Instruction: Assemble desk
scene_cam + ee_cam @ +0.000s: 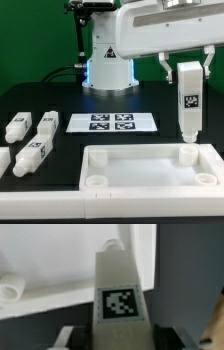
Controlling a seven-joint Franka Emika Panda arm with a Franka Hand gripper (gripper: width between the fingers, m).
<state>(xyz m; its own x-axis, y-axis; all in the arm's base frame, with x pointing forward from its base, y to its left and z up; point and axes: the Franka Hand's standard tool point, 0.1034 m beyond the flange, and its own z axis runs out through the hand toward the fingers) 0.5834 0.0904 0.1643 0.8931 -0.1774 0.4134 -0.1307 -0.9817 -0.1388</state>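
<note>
In the exterior view my gripper (187, 72) is shut on a white block leg (189, 100) with a black-and-white tag. I hold it upright, its lower end at the far right corner socket (188, 155) of the white tray-like desk top (140, 152); whether it touches I cannot tell. More legs (33, 152) lie loose on the black table at the exterior view's left. The wrist view looks along the held leg (120, 297), clamped between the dark fingers of my gripper (118, 339), with the desk top's white rim (60, 258) beyond it.
The marker board (112, 123) lies flat behind the desk top, mid-table. The robot base (108, 60) stands at the back. Another round socket (96, 181) sits at the desk top's near left corner.
</note>
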